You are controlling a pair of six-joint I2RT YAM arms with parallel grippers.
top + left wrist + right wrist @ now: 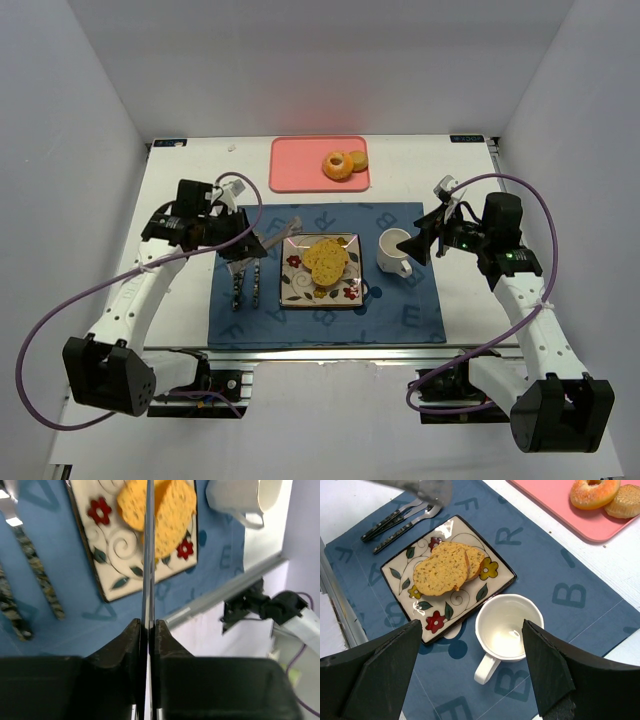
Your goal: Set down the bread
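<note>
On the blue lettered placemat [400, 300], take the square flowered plate [292, 284] as your landmark; it lies near the mat's middle. Beyond the plate, off the mat, a pink tray [295, 165] carries an orange doughnut [337, 165] and a tan bun [358, 159].

The bread [325, 260], two golden toasted slices, lies on the plate, one slice overlapping the other. Just right of the plate stands a white mug [396, 250], upright, touching neither plate nor bread. Left of the plate lie dark-handled cutlery pieces [245, 285], side by side.

Your left gripper [147, 630] hangs just left of the plate, its jaws pinched to a sliver on a thin flat metal utensil [148, 555], seen edge-on from the wrist. The blade reaches toward the plate's far left corner; you cannot tell from these views whether it touches anything there.

Your right gripper [471, 625] hovers right of the plate, by the mug, jaws spread wide and holding nothing.
</note>
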